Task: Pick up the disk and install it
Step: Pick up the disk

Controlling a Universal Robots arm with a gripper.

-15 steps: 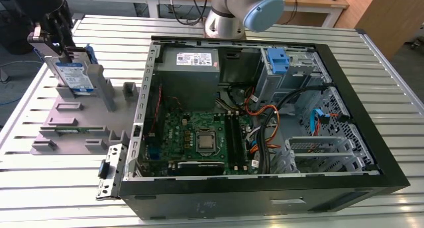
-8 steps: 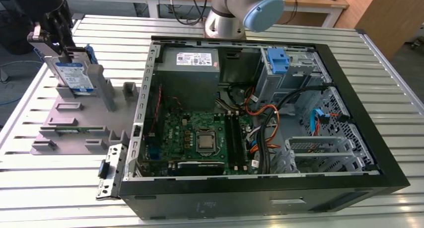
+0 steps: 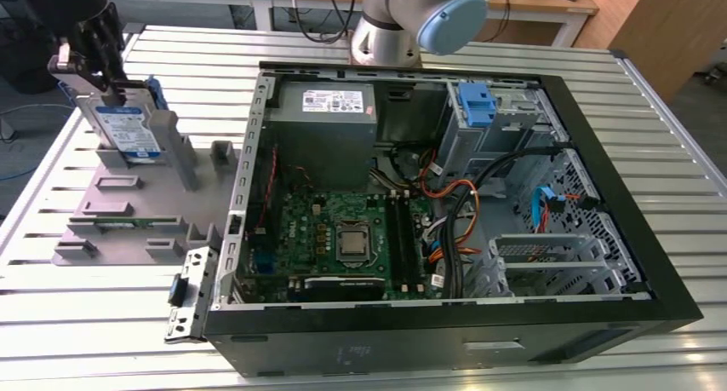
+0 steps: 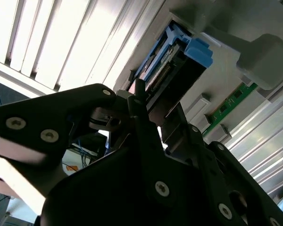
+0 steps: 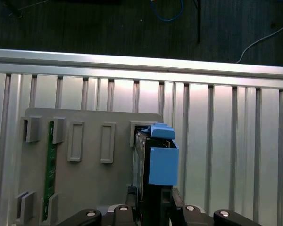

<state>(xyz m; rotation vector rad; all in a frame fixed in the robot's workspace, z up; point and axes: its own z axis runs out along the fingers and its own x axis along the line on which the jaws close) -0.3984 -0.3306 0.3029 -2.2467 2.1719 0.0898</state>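
The disk (image 3: 128,134) stands on edge in a slot of the grey holder plate (image 3: 125,212) at the exterior view's left, its white-and-blue label facing out and blue rails along its edges. My gripper (image 3: 100,83) sits on its top end. In the first wrist view the two fingers hug the dark sides of the disk (image 5: 162,165), with the gripper (image 5: 153,200) part open around it. In the second wrist view the disk (image 4: 167,70) lies just past the black fingers (image 4: 139,101), its blue rail end showing.
An open computer case (image 3: 665,263) lies to the exterior view's right, with a grey power-supply box (image 3: 323,110), a motherboard (image 3: 340,238) and a blue clip (image 3: 477,106) in a drive bay. A green memory stick (image 5: 50,165) stands in the holder plate. The arm's base (image 3: 415,20) is behind the case.
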